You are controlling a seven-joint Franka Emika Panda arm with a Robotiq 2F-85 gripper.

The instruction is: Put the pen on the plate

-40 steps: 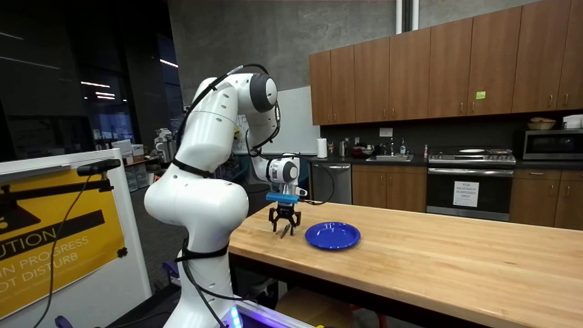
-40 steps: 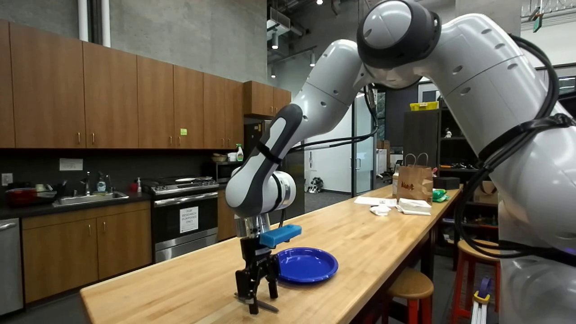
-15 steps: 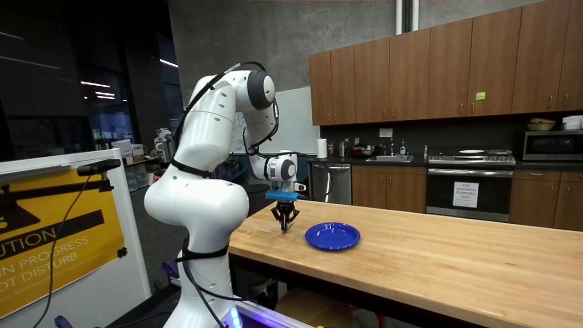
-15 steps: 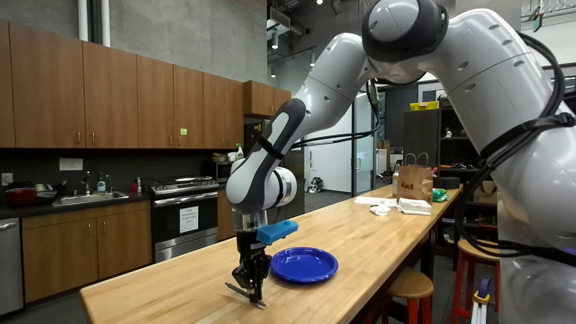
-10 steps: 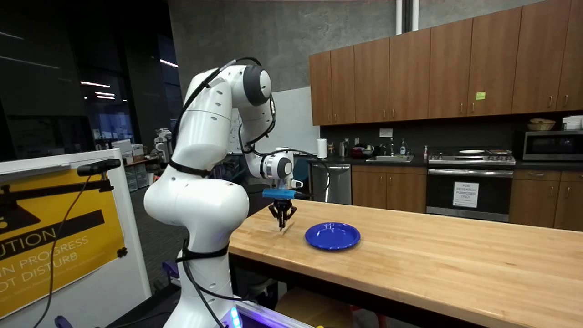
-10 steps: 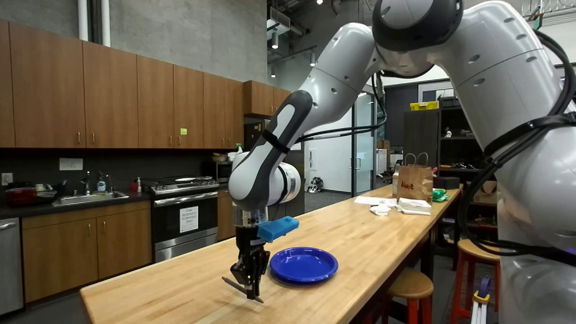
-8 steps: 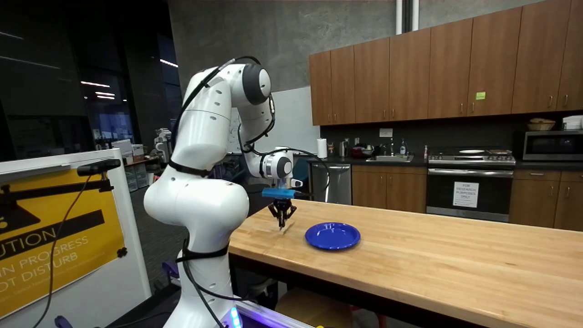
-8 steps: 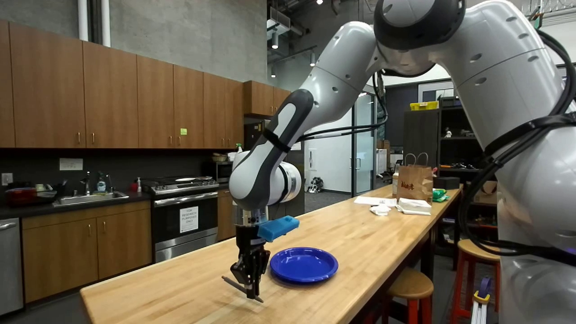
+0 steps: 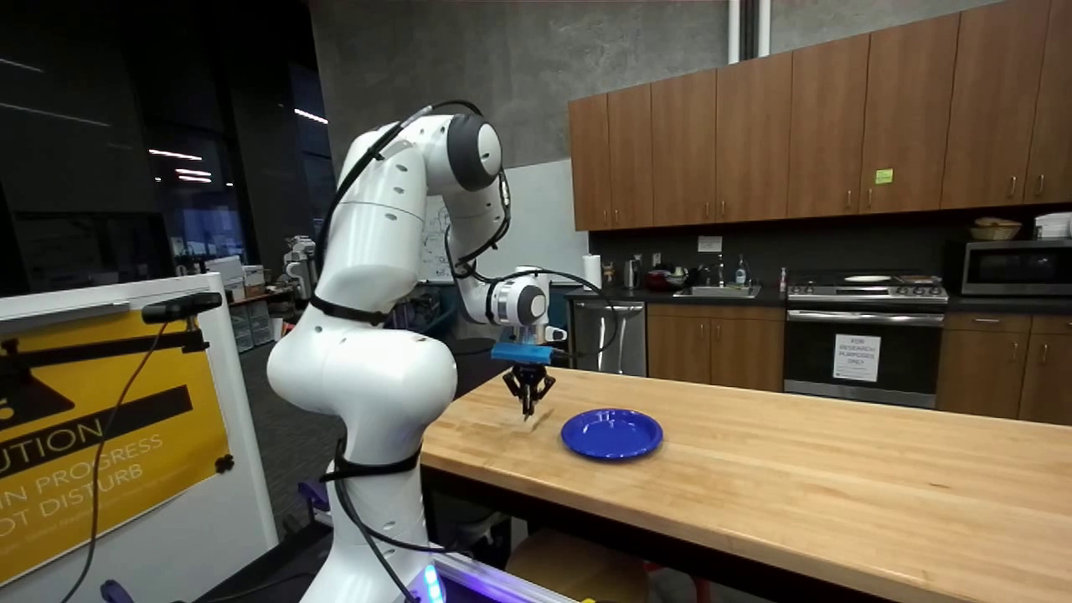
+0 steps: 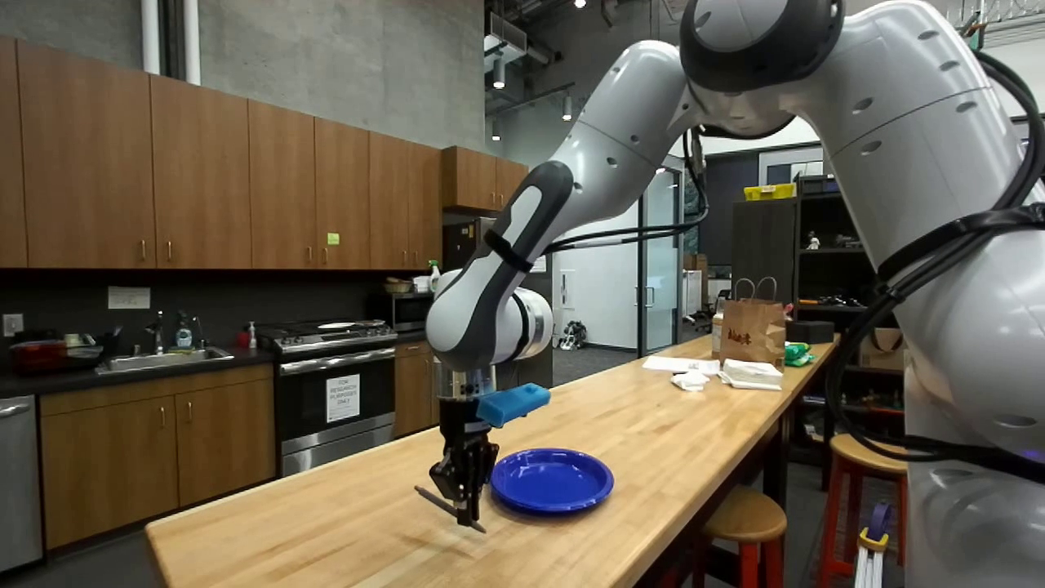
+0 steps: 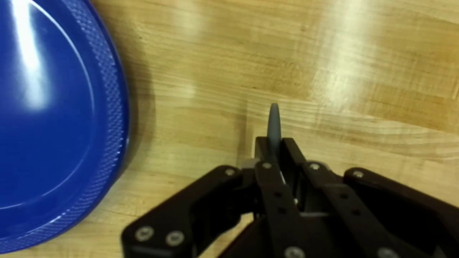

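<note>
The pen is a thin dark grey stick, tilted in an exterior view with one end higher than the other. My gripper has its fingers shut around it and holds it a little above the wooden table. In the wrist view, a tapered end of the pen sticks out past the fingertips; the rest is hidden by the fingers. The blue plate lies flat on the table beside the gripper, apart from it. In the wrist view the plate fills the left side, with a strip of table between.
Farther along the wooden table stand a brown paper bag, a stack of white napkins and a crumpled tissue. Stools stand beside the table's long edge.
The gripper, open around the pen on the table at first, has shut on it and risen with it. Over the last half second it has moved slightly toward the plate, which has stayed put.
</note>
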